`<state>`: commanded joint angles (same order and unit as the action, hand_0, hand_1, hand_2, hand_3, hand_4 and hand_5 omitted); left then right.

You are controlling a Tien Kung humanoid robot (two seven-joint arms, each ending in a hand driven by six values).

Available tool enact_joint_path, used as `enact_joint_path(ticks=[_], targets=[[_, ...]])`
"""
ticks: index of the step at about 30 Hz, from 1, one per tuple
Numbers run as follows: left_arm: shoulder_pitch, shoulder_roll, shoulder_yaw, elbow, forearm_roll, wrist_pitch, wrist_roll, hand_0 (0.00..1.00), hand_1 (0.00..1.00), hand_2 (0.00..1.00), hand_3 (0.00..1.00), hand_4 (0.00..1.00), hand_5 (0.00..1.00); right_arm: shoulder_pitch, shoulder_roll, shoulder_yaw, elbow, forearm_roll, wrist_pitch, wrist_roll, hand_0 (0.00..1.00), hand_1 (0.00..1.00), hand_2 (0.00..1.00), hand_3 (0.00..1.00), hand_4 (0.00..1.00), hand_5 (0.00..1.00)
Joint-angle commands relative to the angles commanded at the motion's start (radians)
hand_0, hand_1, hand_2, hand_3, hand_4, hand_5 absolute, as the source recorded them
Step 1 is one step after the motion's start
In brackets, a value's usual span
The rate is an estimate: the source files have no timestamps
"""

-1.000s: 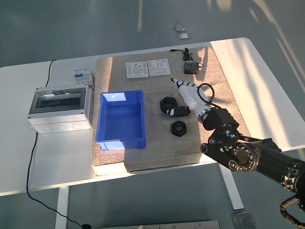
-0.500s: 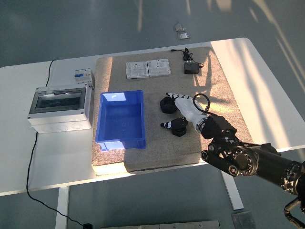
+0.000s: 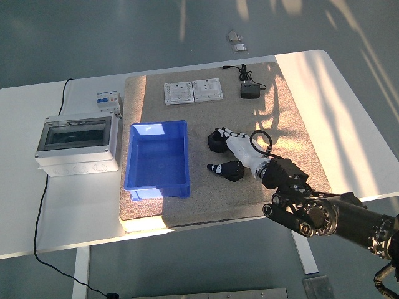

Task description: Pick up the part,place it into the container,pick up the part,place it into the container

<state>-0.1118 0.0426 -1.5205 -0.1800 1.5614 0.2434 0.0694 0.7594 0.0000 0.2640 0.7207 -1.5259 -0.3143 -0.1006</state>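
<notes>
Lowered right hand, fingers over nuts

Enclosure box — two sockets, adapter.

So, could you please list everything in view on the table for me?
Blue plastic bin: one, blue, empty, left part of mat.
Black nut-shaped parts: two, black; one mid-mat, one under the right hand.
White wall sockets: two, white, mat's far edge.
Black power adapter: one, black, far right of mat.
Grey distribution box: one, grey, table's left.
Small circuit breaker: one, white, behind the box.
Beige mat: one, beige, table centre.
White table: one.
Right hand: white fingers over the far part.
</notes>
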Motion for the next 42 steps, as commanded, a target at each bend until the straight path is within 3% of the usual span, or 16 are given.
enact_joint_path(ticks=[5, 6, 11, 12, 17, 18, 23, 24, 29, 30, 42], targets=[[0.001, 0.001, -0.003, 0.000, 0.003, 0.001, 0.001, 0.658, 0.633, 0.565, 0.537, 0.547, 0.462, -0.001, 0.000, 0.006, 0.011, -0.032, 0.017, -0.027, 0.951, 0.825, 0.804, 0.830, 0.643, 0.354], [0.001, 0.001, -0.003, 0.000, 0.005, 0.001, 0.002, 0.658, 0.633, 0.564, 0.536, 0.542, 0.460, 0.000, 0.000, 0.005, 0.014, -0.043, 0.026, -0.037, 0.932, 0.755, 0.733, 0.718, 0.598, 0.320], [0.002, 0.002, -0.001, 0.000, 0.012, 0.001, 0.005, 0.658, 0.633, 0.564, 0.536, 0.542, 0.460, 0.002, 0.000, 0.007, 0.029, -0.081, 0.050, -0.069, 0.932, 0.755, 0.733, 0.718, 0.598, 0.320], [0.002, 0.002, -0.002, 0.000, 0.012, 0.001, 0.005, 0.657, 0.632, 0.562, 0.536, 0.540, 0.461, 0.002, 0.000, 0.009, 0.032, -0.089, 0.052, -0.073, 0.945, 0.730, 0.640, 0.670, 0.566, 0.224], [0.003, 0.001, -0.004, 0.000, 0.014, 0.002, 0.006, 0.657, 0.632, 0.562, 0.536, 0.540, 0.461, 0.002, 0.000, 0.019, 0.044, -0.123, 0.049, -0.088, 0.945, 0.730, 0.640, 0.670, 0.566, 0.224], [0.003, 0.001, -0.004, 0.000, 0.014, 0.002, 0.006, 0.658, 0.633, 0.561, 0.536, 0.534, 0.467, 0.002, 0.000, 0.021, 0.046, -0.127, 0.048, -0.089, 0.942, 0.677, 0.509, 0.633, 0.470, 0.089], [0.004, -0.001, -0.006, 0.000, 0.016, 0.002, 0.006, 0.658, 0.633, 0.561, 0.536, 0.534, 0.467, 0.000, 0.000, 0.032, 0.052, -0.159, 0.040, -0.097, 0.942, 0.677, 0.509, 0.633, 0.470, 0.089], [0.004, -0.001, -0.006, 0.000, 0.016, 0.002, 0.006, 0.657, 0.633, 0.561, 0.536, 0.530, 0.467, 0.000, 0.000, 0.035, 0.054, -0.165, 0.039, -0.099, 0.937, 0.632, 0.446, 0.568, 0.394, 0.002], [0.005, -0.002, -0.006, 0.000, 0.016, 0.003, 0.006, 0.657, 0.633, 0.561, 0.536, 0.530, 0.467, 0.000, 0.000, 0.057, 0.066, -0.200, 0.041, -0.112, 0.937, 0.632, 0.446, 0.568, 0.394, 0.002], [0.005, -0.002, -0.006, 0.000, 0.015, 0.003, 0.005, 0.657, 0.633, 0.560, 0.535, 0.526, 0.470, 0.000, -0.001, 0.061, 0.069, -0.205, 0.042, -0.115, 0.928, 0.617, 0.428, 0.460, 0.352, 0.002], [0.010, -0.002, -0.007, 0.000, 0.009, 0.007, 0.002, 0.656, 0.633, 0.559, 0.535, 0.524, 0.470, 0.004, -0.043, 0.123, 0.133, -0.263, 0.067, -0.147, 0.925, 0.608, 0.421, 0.441, 0.331, 0.002]])
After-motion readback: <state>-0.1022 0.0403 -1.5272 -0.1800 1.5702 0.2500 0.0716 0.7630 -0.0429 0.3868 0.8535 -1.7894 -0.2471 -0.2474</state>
